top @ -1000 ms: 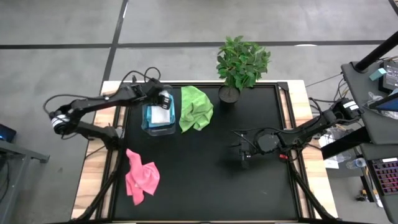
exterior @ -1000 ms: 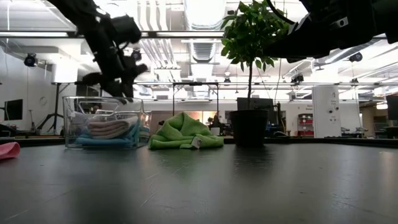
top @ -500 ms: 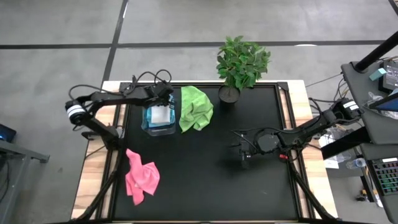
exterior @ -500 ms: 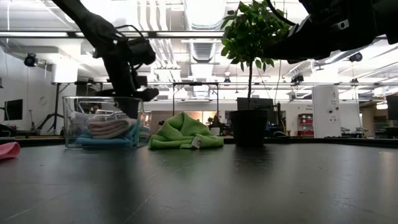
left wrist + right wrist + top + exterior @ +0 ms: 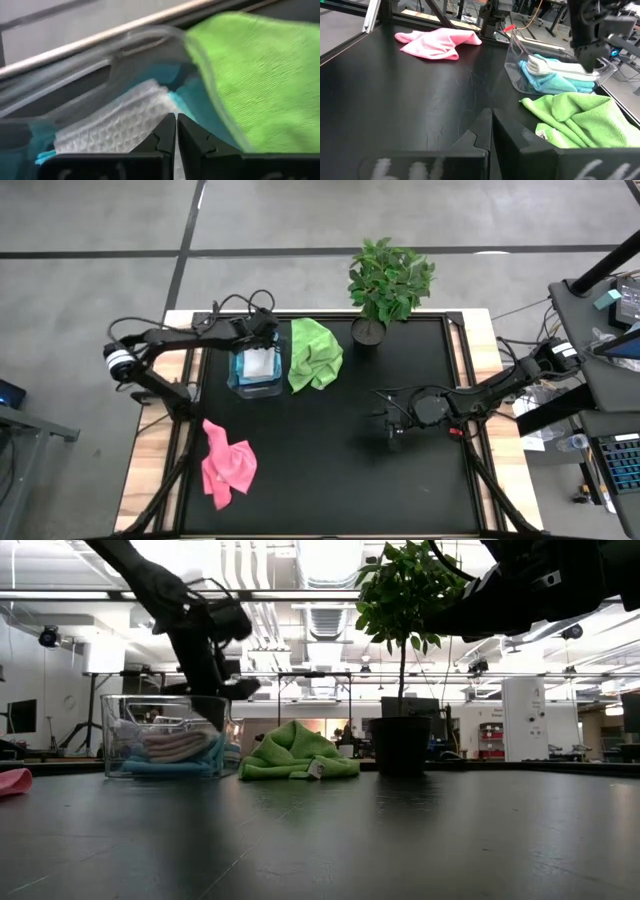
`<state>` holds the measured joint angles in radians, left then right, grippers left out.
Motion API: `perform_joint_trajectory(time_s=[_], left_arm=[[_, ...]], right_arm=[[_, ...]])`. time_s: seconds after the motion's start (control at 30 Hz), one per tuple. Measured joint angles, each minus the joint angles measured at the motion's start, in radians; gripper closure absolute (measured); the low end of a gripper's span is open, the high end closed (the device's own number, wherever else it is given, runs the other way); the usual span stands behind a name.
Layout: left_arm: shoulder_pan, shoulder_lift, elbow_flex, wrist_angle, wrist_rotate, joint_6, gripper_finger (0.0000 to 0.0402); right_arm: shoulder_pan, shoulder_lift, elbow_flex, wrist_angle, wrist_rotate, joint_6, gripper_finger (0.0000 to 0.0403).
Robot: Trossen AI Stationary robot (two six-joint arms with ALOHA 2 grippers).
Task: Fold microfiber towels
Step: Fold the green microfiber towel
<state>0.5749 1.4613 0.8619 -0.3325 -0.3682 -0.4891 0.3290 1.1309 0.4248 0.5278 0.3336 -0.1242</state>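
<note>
A clear bin (image 5: 236,385) at the table's far left holds a folded white towel (image 5: 120,125) lying on light blue towels (image 5: 545,82). My left gripper (image 5: 176,125) is shut and slants down into the bin (image 5: 170,735), its tips at the white towel. A lime green towel (image 5: 315,352) lies crumpled right of the bin. A pink towel (image 5: 227,465) lies crumpled near the front left. My right gripper (image 5: 491,117) hangs shut above the table's middle right, touching nothing. My left gripper comes from above, slanting down into the bin, and its shut fingertips (image 5: 167,122) are at the white towel's right edge. Whether any cloth lies between the fingers I cannot tell. The towel lies flat on the blue ones in the bin.
A potted plant (image 5: 388,280) stands at the far edge, just right of the green towel (image 5: 297,755). Bare black tabletop (image 5: 330,470) stretches between the pink towel (image 5: 440,42) and my right arm.
My left gripper has sunk from above the bin's rim down into the bin, toward the white towel, and has shut on the way. The towels and the bin have stayed where they were.
</note>
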Motion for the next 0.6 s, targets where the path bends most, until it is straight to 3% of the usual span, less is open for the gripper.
perform_joint_trajectory(time_s=[0.27, 0.47, 0.6], left_arm=[[-0.085, -0.205, 0.012, 0.043, 0.0, 0.086, 0.0399], [-0.296, -0.356, -0.03, 0.229, -0.002, 0.271, 0.0399], [-0.457, -0.416, -0.109, 0.438, -0.002, 0.444, 0.0399]], right_arm=[[0.0, 0.0, 0.0, -0.017, 0.001, 0.0, 0.0394], [-0.01, 0.0, 0.007, -0.083, 0.095, 0.058, 0.0394], [-0.029, 0.003, 0.027, -0.095, 0.135, 0.118, 0.0394]])
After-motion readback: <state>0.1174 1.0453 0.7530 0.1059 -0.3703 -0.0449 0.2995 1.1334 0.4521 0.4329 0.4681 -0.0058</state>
